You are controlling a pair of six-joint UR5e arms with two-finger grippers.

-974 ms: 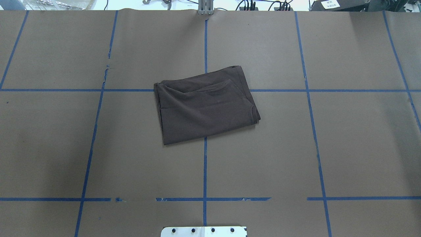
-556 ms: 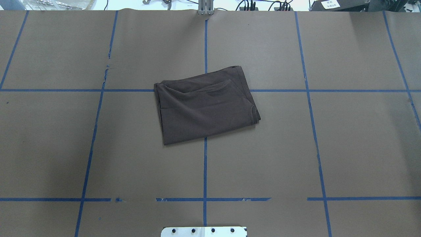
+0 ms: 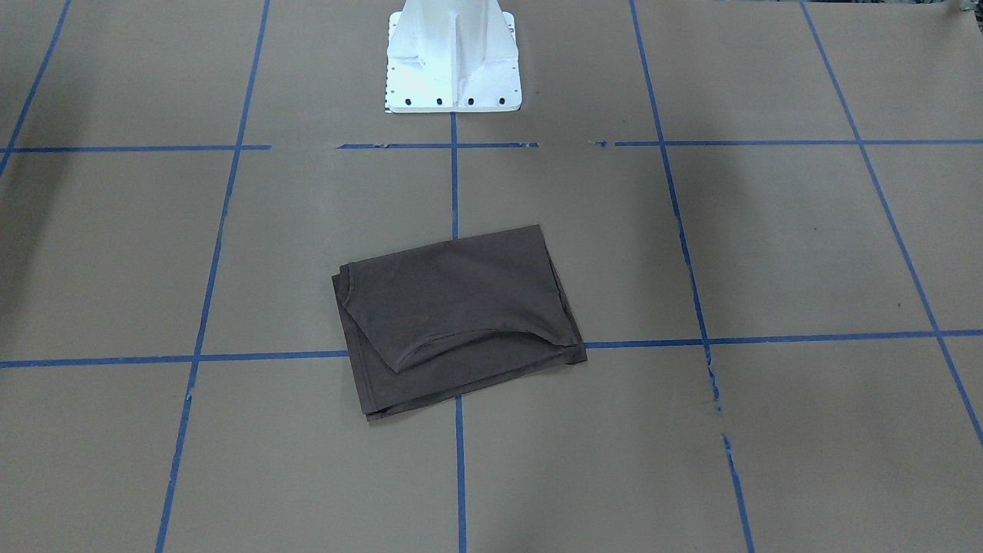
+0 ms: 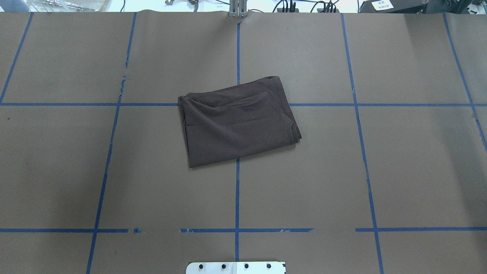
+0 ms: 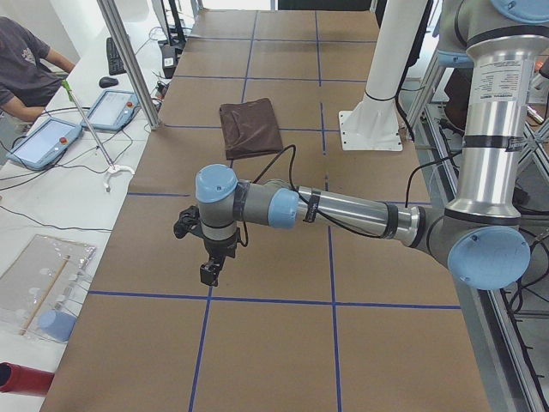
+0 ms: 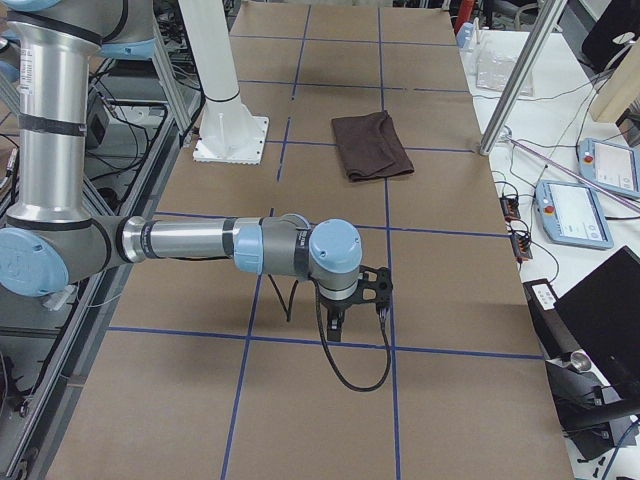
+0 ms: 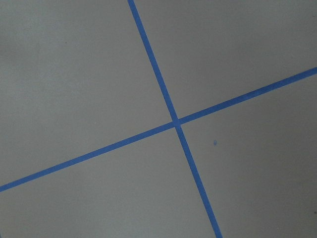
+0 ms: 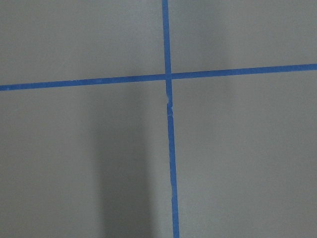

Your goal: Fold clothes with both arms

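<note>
The dark brown-grey T-shirt (image 4: 237, 121) lies folded into a compact rectangle at the middle of the table, slightly skewed; it also shows in the front view (image 3: 453, 315) and in both side views (image 5: 250, 127) (image 6: 371, 145). Neither arm shows in the overhead or front views. My left gripper (image 5: 208, 273) hangs over bare table far from the shirt, toward the table's left end. My right gripper (image 6: 335, 330) hangs likewise toward the right end. I cannot tell whether either is open or shut. Both wrist views show only brown table and blue tape lines.
The white pedestal base (image 3: 453, 61) stands at the robot's edge of the table. Blue tape lines (image 4: 236, 198) grid the brown surface. A metal post (image 5: 129, 60), control tablets (image 5: 43, 142) and a seated operator (image 5: 21, 73) are beyond the far edge.
</note>
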